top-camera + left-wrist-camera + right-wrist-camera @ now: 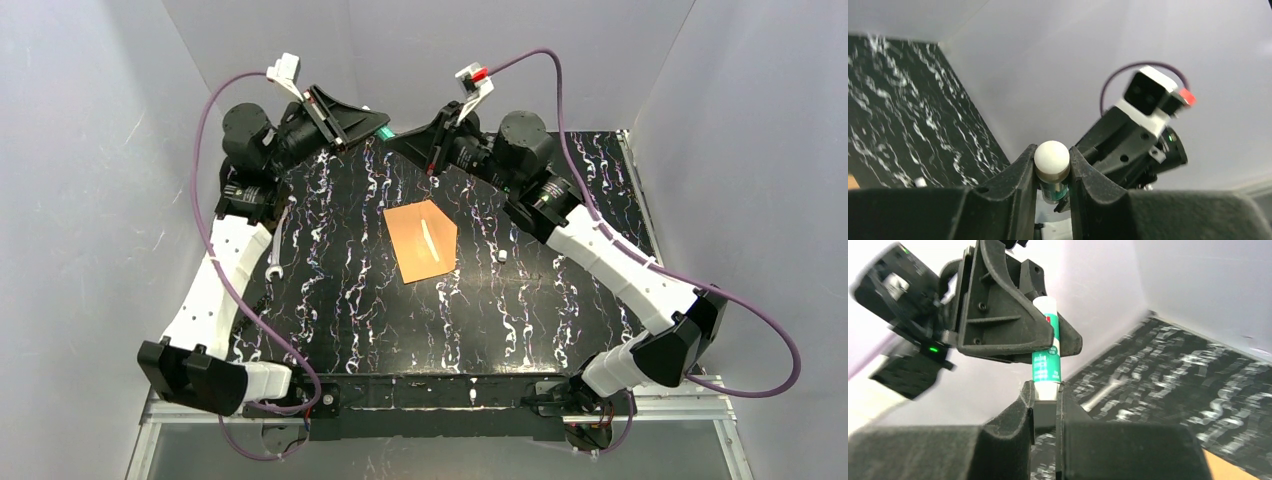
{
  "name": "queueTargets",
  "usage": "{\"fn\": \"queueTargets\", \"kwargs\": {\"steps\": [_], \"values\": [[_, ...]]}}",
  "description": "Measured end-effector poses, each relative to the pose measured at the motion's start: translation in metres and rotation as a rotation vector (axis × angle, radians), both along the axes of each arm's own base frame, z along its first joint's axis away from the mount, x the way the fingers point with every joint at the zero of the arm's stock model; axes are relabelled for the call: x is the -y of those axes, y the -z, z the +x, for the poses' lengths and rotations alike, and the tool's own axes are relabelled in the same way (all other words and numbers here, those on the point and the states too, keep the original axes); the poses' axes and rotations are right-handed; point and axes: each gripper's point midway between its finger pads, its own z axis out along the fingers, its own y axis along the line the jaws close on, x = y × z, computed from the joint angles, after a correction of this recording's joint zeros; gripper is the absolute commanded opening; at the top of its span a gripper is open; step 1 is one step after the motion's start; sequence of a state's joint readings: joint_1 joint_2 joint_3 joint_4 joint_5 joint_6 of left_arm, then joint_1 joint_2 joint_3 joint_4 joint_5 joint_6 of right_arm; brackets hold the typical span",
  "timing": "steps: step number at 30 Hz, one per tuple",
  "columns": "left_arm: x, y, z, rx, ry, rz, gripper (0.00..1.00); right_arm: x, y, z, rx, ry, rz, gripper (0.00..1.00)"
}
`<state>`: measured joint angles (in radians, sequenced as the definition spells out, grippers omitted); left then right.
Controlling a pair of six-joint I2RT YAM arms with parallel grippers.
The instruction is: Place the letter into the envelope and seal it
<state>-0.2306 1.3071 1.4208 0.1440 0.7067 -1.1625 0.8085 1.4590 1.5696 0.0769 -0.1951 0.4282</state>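
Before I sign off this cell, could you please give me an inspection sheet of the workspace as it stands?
Surface: black marbled table, white veining.
Job's things: envelope lies mid-table, pale strip facing up; letter not seen on its own.
Clutter: wrench at the left; small white bit right of the envelope.
Claws: left claw shut on a glue stick; right claw shut on one end of it, over the far edge.
Cables: purple cables loop from each wrist, clear of the envelope.
Surroundings: pale walls on three sides.
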Motion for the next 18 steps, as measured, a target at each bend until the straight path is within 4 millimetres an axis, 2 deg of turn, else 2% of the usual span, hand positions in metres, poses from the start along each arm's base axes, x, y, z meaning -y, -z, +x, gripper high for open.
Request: {"fn": "queueTargets", "kwargs": {"steps": [6, 10, 14, 18], "values": [[-0.005, -0.064, -0.048, 0.495, 0.039, 0.027, 0.0, -0.004, -0.05, -0.041, -0.083, -0.203, 0.265, 0.01], [-0.002, -0.097, -0.077, 0.745, 0.101, 0.009, 0.0, -0.001, -0.079, -0.068, -0.086, -0.348, 0.393, 0.01], [0.006, -0.115, -0.094, 0.887, 0.198, -0.005, 0.0, 0.007, -0.095, -0.083, -0.073, -0.434, 0.486, 0.01], [0.011, -0.119, -0.103, 0.948, 0.285, -0.006, 0.0, 0.013, -0.096, -0.09, -0.065, -0.485, 0.555, 0.01]]}}
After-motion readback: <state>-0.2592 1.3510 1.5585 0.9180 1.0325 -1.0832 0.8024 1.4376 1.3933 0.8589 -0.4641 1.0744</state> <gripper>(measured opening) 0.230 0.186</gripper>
